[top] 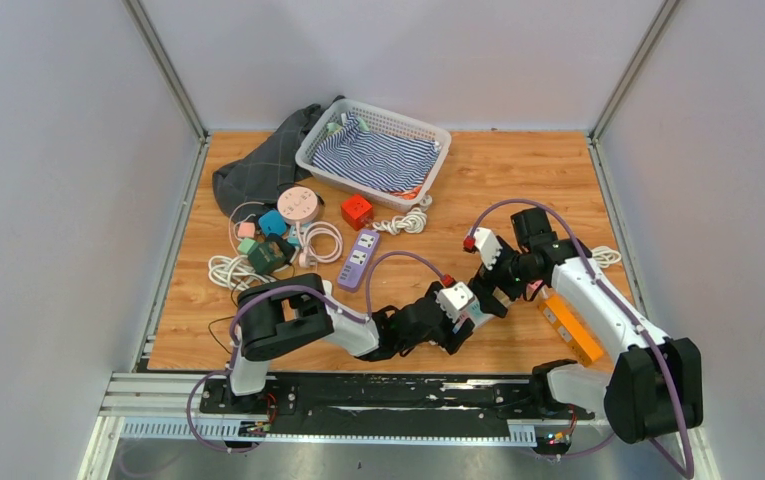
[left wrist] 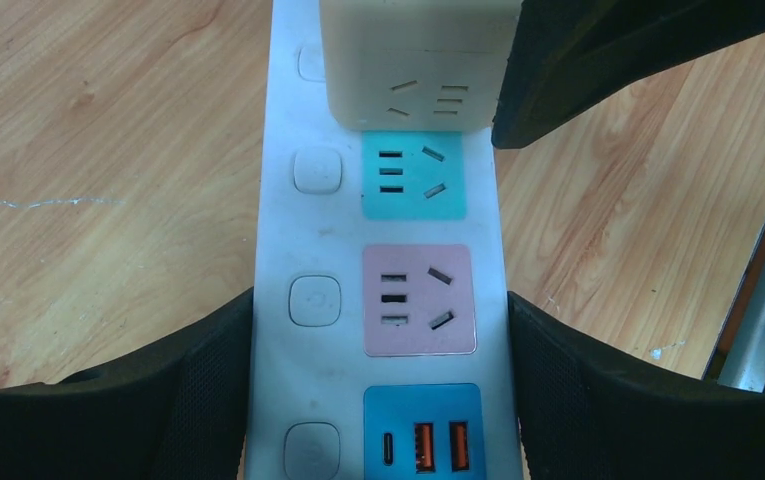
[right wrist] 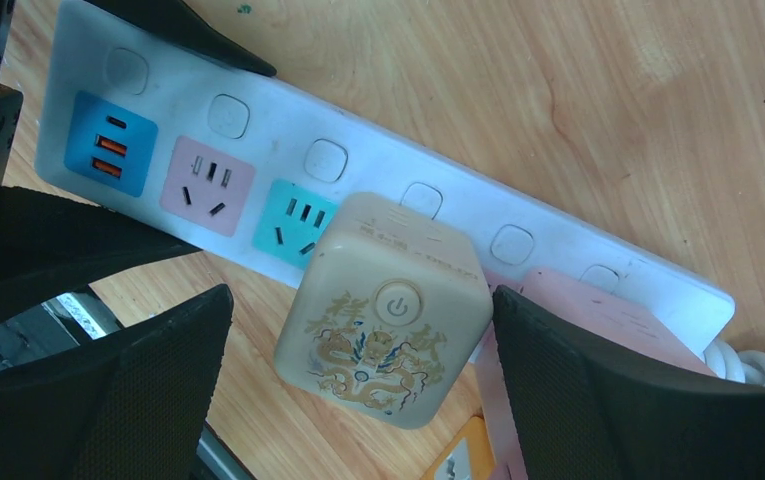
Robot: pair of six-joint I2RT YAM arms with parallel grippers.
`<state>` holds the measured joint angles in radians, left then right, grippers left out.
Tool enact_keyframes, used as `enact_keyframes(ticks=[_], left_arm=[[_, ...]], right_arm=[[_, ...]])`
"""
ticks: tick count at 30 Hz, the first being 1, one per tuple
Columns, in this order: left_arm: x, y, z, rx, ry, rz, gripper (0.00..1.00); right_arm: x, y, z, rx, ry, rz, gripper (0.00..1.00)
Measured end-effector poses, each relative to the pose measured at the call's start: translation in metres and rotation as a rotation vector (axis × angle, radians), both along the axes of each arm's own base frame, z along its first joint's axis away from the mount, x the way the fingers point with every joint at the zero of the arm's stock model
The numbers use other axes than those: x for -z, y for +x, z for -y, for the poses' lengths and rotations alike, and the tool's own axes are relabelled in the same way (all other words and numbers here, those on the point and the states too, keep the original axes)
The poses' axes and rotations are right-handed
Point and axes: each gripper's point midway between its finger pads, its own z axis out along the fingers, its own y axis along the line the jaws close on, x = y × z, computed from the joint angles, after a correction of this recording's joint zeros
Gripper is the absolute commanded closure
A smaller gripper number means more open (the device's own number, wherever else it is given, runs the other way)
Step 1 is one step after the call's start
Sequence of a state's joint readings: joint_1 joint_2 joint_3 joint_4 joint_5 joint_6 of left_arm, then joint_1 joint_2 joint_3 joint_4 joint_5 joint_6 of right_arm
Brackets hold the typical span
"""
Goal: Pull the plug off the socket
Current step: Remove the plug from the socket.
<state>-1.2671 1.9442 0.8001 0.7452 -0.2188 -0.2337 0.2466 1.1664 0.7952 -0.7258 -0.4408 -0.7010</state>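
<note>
The socket is a white power strip [left wrist: 288, 230] with teal, pink and blue outlet panels, lying on the wooden table. My left gripper [left wrist: 380, 320] is shut on it, one finger pressed against each long side near the blue USB end. A cream cube plug [right wrist: 383, 310] with a gold dragon print and a power button sits in the strip [right wrist: 378, 150] beside the teal outlet. My right gripper [right wrist: 363, 300] straddles this plug [left wrist: 413, 70] and is open, with a gap at the left finger and the right finger close beside the cube. In the top view both grippers meet near the table's front middle [top: 478, 300].
A pink cube plug and an orange strip [top: 570, 325] lie right beside the plug. A white basket [top: 438, 135] holds striped cloth at the back. A dark cloth [top: 258, 170], a purple strip [top: 359, 258], a red cube [top: 356, 210] and coiled cords [top: 233, 268] are on the left.
</note>
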Motion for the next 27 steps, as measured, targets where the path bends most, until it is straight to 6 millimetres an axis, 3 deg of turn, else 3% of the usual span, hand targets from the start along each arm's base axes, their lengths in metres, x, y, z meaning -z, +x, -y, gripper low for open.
enact_keyframes(ticks=[4,9,14,18,27], left_arm=[[0.0,0.0,0.0,0.001,0.001,0.001,1.0],[0.0,0.0,0.0,0.002,0.0,0.001,1.0],[0.0,0.0,0.0,0.005,0.001,0.0,1.0],[0.0,0.0,0.0,-0.013,-0.002,-0.003,1.0],[0.0,0.0,0.0,-0.016,-0.005,-0.009,1.0]], right_arm=[[0.0,0.0,0.0,-0.003,0.001,0.002,0.0],[0.0,-0.001,-0.001,-0.013,0.007,-0.001,0.15],[0.0,0.004,0.002,-0.015,-0.016,0.021,0.71],[-0.003,0.011,-0.001,0.075,0.009,0.004,0.98],[-0.004,0.009,-0.003,0.059,0.009,0.009,1.0]])
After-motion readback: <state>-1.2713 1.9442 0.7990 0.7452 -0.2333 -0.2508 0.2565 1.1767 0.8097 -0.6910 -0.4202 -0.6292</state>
